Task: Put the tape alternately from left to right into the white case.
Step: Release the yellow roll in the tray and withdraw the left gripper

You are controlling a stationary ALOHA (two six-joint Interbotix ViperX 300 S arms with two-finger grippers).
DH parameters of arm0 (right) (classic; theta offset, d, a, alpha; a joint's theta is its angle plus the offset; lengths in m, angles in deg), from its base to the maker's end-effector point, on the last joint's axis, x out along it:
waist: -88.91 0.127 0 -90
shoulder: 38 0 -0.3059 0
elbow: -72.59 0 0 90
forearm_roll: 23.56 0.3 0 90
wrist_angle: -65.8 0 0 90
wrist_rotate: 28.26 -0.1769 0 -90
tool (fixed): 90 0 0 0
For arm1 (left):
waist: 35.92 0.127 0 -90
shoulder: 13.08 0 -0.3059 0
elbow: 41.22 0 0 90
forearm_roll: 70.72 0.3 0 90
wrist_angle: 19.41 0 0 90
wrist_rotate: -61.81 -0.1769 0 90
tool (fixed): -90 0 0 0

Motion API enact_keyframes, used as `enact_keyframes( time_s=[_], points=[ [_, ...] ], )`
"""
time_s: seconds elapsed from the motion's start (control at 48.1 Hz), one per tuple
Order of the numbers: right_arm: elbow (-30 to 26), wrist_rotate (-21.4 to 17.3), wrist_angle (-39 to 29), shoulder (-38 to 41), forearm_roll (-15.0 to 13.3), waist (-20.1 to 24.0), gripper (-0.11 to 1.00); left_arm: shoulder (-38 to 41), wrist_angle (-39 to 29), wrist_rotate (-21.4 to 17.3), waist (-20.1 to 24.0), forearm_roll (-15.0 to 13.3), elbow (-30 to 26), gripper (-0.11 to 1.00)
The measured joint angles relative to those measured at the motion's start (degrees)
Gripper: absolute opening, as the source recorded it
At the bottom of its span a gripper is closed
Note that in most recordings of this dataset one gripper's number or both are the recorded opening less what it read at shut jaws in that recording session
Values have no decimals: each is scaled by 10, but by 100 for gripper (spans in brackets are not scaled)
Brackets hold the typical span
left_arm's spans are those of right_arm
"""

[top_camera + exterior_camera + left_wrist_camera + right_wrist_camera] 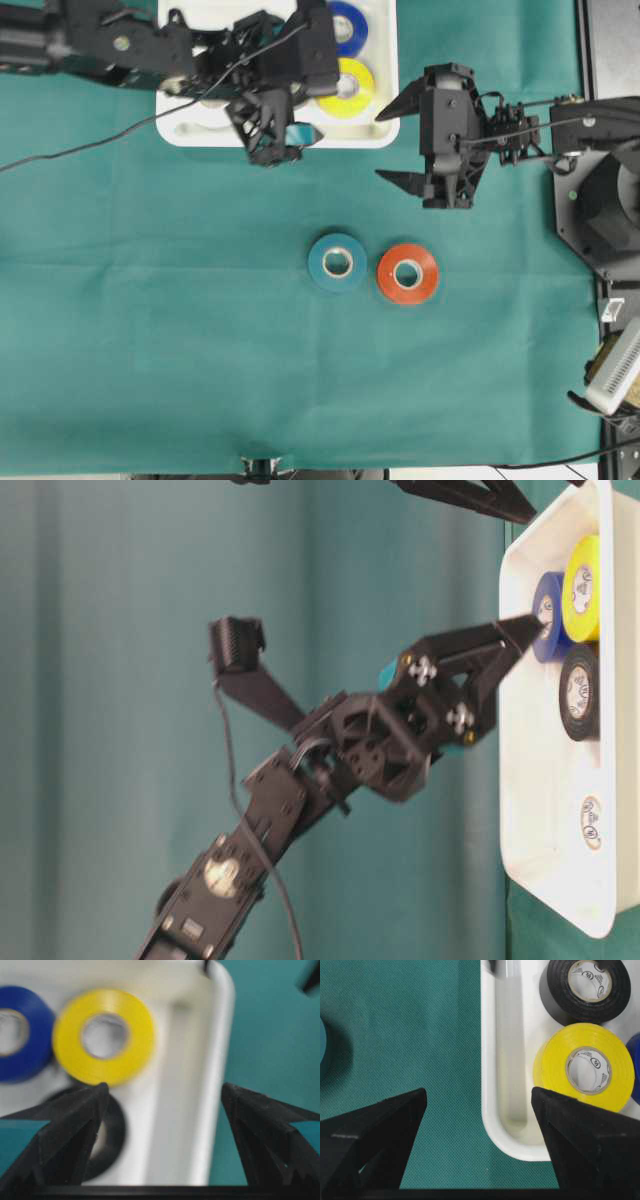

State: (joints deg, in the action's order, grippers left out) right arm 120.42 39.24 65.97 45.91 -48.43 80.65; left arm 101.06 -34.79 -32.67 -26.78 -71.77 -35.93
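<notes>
The white case (375,130) lies at the back of the green cloth. In it lie a blue roll (347,25), a yellow roll (347,88), a black roll (585,985) and a white roll (590,820). A teal roll (337,262) and an orange-red roll (407,273) sit side by side on the cloth. My left gripper (268,125) is open and holds nothing. It straddles the case's near rim (217,1085), one finger over the black roll (112,1135). My right gripper (385,145) is open and holds nothing, at the case's right near corner (520,1147).
The left arm (150,50) stretches over the case's left half and hides much of it. A thin cable (80,150) trails over the cloth at the left. The right arm's base (600,200) stands at the right edge. The cloth ends at the front edge (320,465).
</notes>
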Motion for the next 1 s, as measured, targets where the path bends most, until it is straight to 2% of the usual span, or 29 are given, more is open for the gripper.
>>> enact_keyframes(
  time_s=[0.707,0.998],
  points=[
    [0,0,0,0,-1,1,82,-120,1,5,-58,-1,152,99],
    [0,0,0,0,0,0,82,-164,4,7,-64,-2,208,99]
  ],
)
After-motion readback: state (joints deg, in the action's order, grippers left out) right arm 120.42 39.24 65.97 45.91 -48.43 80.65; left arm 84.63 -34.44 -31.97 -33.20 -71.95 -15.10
